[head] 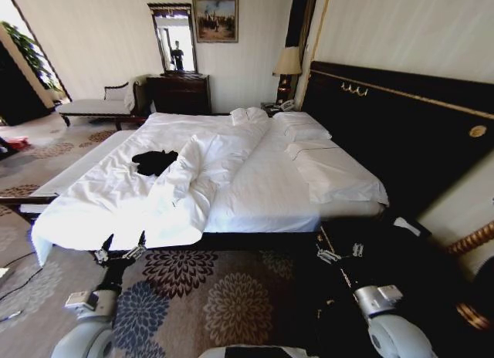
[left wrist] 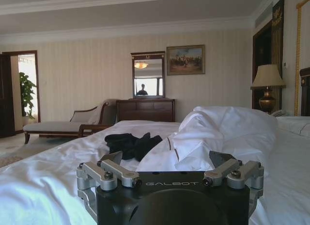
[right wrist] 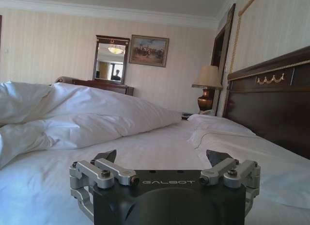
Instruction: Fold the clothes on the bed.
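Both grippers are held open-fingered at the bed's (head: 255, 196) near long side.
Left gripper (left wrist: 170, 163) is aimed toward the unfolded clothes (head: 154, 161); right gripper (right wrist: 163, 162) is kept ready.

the bed (head: 266, 196) carries a rumpled white duvet (head: 185, 180), pillows (head: 305, 128) and the black clothes (head: 154, 161) on it

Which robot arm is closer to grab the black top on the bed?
Probably the left. The left gripper is open at the bed's edge, on the black top's side. The right gripper is over by the headboard, with the bunched duvet between.
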{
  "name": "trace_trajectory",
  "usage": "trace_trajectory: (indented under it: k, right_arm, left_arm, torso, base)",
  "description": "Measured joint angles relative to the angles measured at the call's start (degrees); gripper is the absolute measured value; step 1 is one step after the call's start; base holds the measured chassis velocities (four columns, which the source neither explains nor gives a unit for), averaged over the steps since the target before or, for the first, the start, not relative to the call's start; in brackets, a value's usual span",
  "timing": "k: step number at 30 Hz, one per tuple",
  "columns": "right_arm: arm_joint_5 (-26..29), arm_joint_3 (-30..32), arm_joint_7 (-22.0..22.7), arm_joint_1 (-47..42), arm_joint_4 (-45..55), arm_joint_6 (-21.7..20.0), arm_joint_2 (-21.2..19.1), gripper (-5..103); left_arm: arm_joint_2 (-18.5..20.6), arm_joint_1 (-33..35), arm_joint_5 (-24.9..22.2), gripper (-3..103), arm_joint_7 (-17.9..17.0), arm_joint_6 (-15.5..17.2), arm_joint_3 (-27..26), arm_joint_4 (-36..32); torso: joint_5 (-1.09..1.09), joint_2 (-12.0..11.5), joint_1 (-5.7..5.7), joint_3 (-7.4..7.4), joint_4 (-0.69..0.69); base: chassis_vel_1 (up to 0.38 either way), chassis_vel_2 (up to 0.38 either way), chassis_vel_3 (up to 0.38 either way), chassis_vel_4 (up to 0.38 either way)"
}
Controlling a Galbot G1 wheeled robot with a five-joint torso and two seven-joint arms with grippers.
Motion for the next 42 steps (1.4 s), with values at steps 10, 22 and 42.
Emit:
trace_trajectory:
  k: [10,22,42]
  right_arm:
    - [-0.7,-0.09,-0.58,-0.09,0.11,-0.08,0.98,100]
    - [-1.35,-0.12,-0.75,-0.12,-0.57,0.72,1.7,100]
    - [-1.4,-0.37,-1.16,0.37,-1.46,1.23,2.22,100]
  left_arm:
    - [-0.23,0.0,0.33,100,-0.18,0.12,0.02,-1.15]
    - [-0.48,-0.23,0.27,100,-0.21,0.12,-0.01,-1.54]
    - [-0.75,-1.37,-0.14,100,0.0,-0.04,0.1,-1.05]
  torso:
    - [0.0,0.0,0.0,0.0,0.0]
    - [0.0,0.0,0.0,0.0,-0.01]
    - [0.0,0.0,0.0,0.0,0.0]
  base:
    - [-0.108,0.096,0.105,-0.094]
    - [-0.109,0.108,0.109,-0.104]
    - [-0.091,0.095,0.101,-0.098]
